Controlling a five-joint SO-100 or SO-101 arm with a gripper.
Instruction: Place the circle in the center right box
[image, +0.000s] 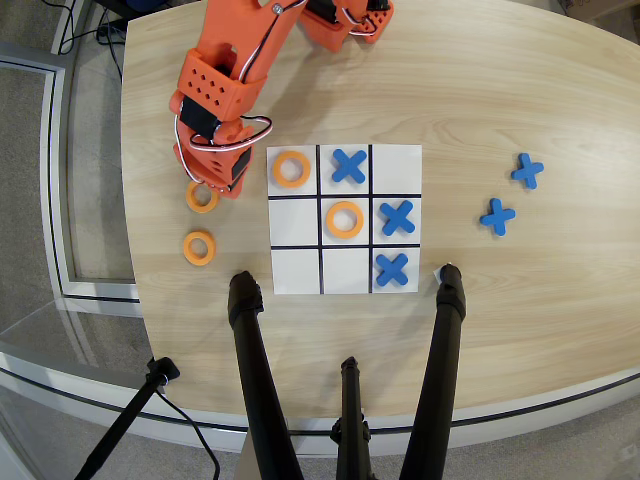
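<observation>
Upper left of the frame, the gripper (212, 183) is seen over a ring (202, 197) just left of the board (345, 280); whether its claw is apart or together cannot be told. The center left box (295, 220) is seen bare, between the board's left edge and the middle ring (344, 219).

Single overhead camera above table (520, 90)

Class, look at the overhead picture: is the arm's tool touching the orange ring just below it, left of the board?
Cannot tell. In the overhead view the tool overlaps the ring's upper edge, but from straight above no contact or gap shows.
</observation>
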